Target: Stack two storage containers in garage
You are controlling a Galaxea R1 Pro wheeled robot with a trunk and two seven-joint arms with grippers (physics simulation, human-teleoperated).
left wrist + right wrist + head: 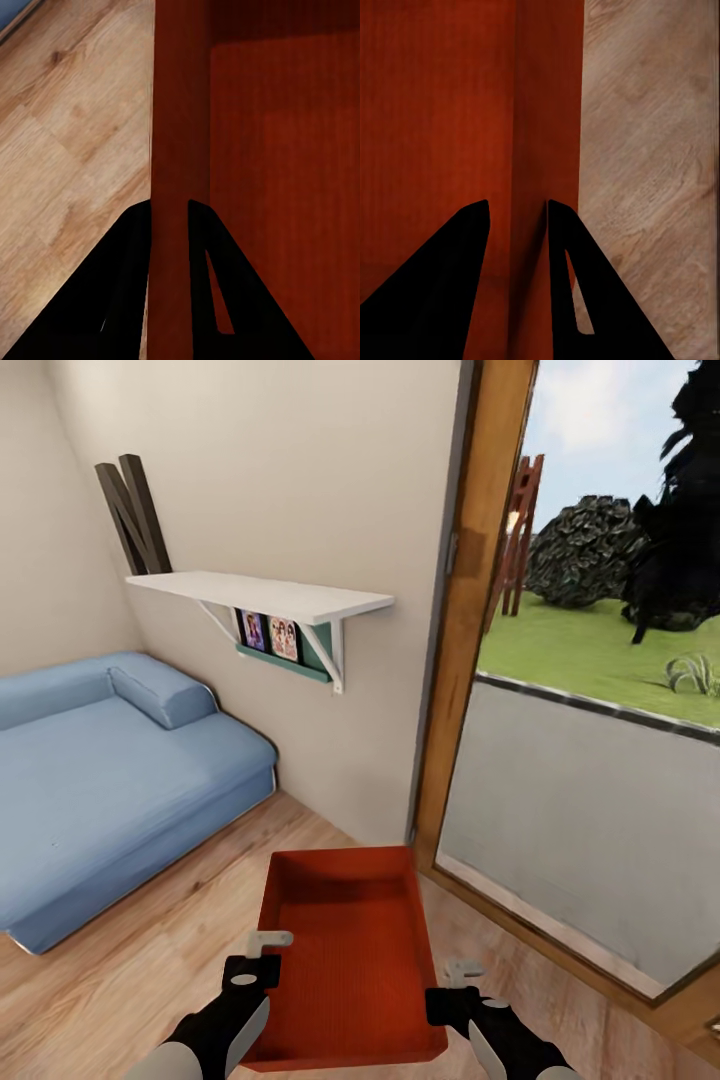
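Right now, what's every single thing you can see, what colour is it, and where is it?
storage container: one, orange-red, held over the wood floor between both grippers
sofa: one, blue, at the left by the wall
shelf: one, white, on the beige wall
pictures: two, colourful, on a green ledge under the shelf
glass door: one, wood-framed, at the right, lawn and dark bushes outside
wood floor: one, light planks, below everything
left gripper: one, black, clamped on the container's left wall
right gripper: one, black, clamped on its right wall
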